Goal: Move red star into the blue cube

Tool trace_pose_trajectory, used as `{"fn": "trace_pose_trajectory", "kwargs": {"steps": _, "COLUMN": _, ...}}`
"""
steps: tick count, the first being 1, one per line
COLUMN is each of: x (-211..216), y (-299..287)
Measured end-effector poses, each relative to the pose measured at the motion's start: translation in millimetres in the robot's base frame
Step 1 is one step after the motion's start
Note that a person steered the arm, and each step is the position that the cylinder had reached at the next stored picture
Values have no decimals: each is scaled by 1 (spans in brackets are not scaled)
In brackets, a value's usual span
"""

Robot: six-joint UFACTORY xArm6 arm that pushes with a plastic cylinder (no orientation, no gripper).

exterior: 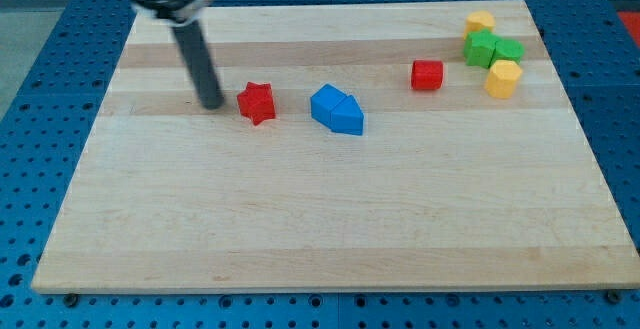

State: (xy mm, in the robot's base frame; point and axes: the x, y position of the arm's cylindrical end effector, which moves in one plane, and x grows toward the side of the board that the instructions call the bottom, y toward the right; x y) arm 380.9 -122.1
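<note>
Lining-up step, by the look of it: my tip moving fast, just to the view's left of the red star, a sliver of tabletop apparently between them. No jaws on this rig, so nothing to call apart or together. Blue cube farther to the view's right of my tip, beyond the star, near it but apart, with a second blue block touching it. Next, probably a straight push toward the view's right. Star squat, no clear long axis; one point aimed at the view's top.
</note>
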Motion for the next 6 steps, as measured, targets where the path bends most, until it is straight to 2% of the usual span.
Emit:
{"fn": "trace_pose_trajectory", "kwargs": {"steps": 1, "x": -27, "y": 146}}
{"fn": "trace_pose_trajectory", "kwargs": {"steps": 2, "x": -28, "y": 177}}
{"fn": "trace_pose_trajectory", "kwargs": {"steps": 3, "x": -31, "y": 177}}
{"fn": "trace_pose_trajectory", "kwargs": {"steps": 4, "x": -66, "y": 150}}
{"fn": "trace_pose_trajectory", "kwargs": {"steps": 6, "x": -35, "y": 24}}
